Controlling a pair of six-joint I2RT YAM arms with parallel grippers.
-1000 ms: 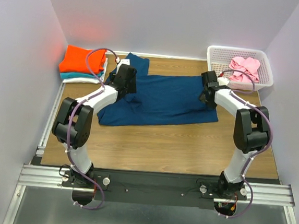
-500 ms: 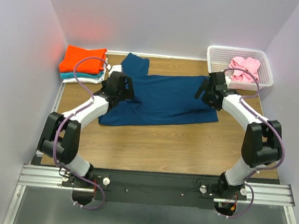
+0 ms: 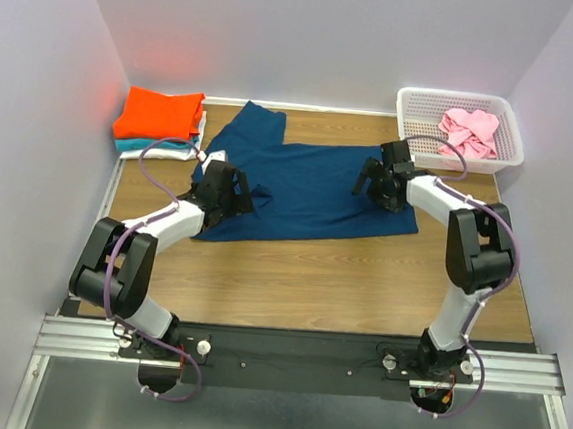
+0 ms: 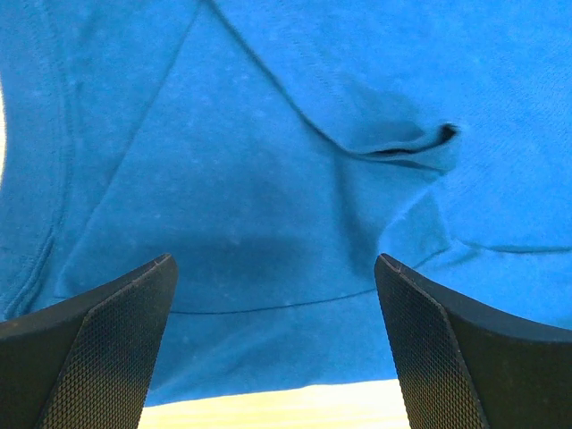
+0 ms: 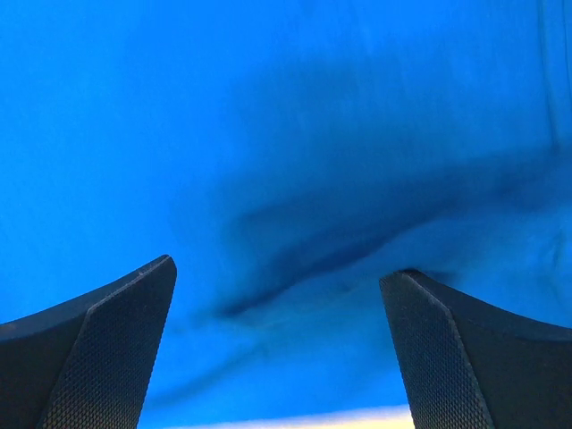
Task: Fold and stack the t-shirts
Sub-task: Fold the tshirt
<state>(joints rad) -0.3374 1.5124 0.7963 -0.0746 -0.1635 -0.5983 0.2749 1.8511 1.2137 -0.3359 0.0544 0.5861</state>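
Note:
A dark blue t-shirt (image 3: 309, 181) lies spread on the wooden table, one sleeve pointing to the back left. My left gripper (image 3: 234, 192) hovers over its near left part, open, with only blue cloth (image 4: 268, 134) under the wide-apart fingers (image 4: 107, 340). My right gripper (image 3: 372, 182) is over the shirt's right part, also open, with nothing between its fingers (image 5: 98, 349) but wrinkled blue cloth (image 5: 268, 107). A folded stack with an orange t-shirt (image 3: 160, 113) on top sits at the back left. A pink t-shirt (image 3: 470, 130) lies crumpled in the basket.
The white lattice basket (image 3: 458, 95) stands at the back right corner. Walls close in the table on the left, back and right. Bare wood (image 3: 341, 280) stretches between the shirt and the arm bases. A strip of table (image 4: 268, 411) shows below the shirt's hem.
Both grippers have opened wider. The left one has drawn back toward the shirt's near left edge, and the right one has shifted left over the cloth. The shirt's left sleeve now shows fully.

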